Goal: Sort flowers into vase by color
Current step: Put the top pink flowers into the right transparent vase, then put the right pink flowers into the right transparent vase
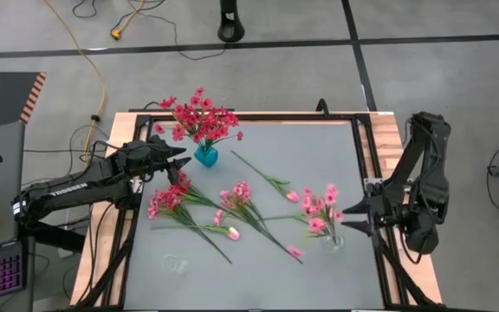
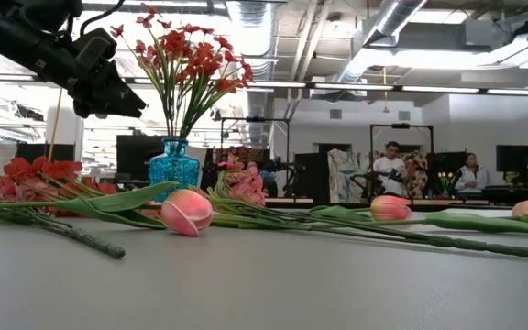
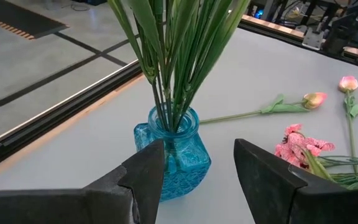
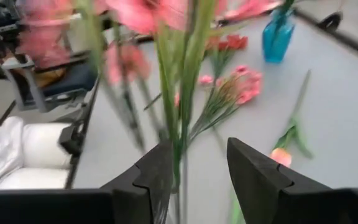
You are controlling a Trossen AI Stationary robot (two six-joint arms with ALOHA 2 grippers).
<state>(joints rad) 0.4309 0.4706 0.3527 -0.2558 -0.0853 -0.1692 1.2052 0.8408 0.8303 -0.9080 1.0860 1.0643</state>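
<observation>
Hidden or unclear: the clear glass vase (image 1: 337, 243) near the right edge of the tabletop (image 1: 319, 156) is barely made out from above, only a faint outline under pink blooms, and in the right wrist view its glass is cut off at the frame's foot while the blooms above are blurred. A second faint clear object (image 1: 175, 263) near the front left of the tabletop cannot be identified. The loose stems overlap, so an exact stem count cannot be given. Vases: two are counted. The blue glass vase (image 1: 205, 156) stands upright at the back left and is filled with a bunch of deep red flowers (image 1: 199, 117). The clear vase holds a bunch of lighter pink flowers (image 1: 322, 211). Loose on the tabletop: one mixed red and pink cluster (image 1: 166, 199) at the left, one pink cluster (image 1: 236, 196) at the centre, and three pale tulip-like buds are counted, (image 1: 295, 252), (image 1: 292, 197), (image 1: 217, 217). Left gripper (image 1: 180, 162): held above the tabletop just beside the blue vase, jaws apart, nothing between them; in its wrist view the vase is seen past the gap. Right gripper (image 1: 351, 216): at the right edge, jaws apart with green stems (image 4: 180, 112) of the pink bunch just beyond them; contact with the stems cannot be told.
</observation>
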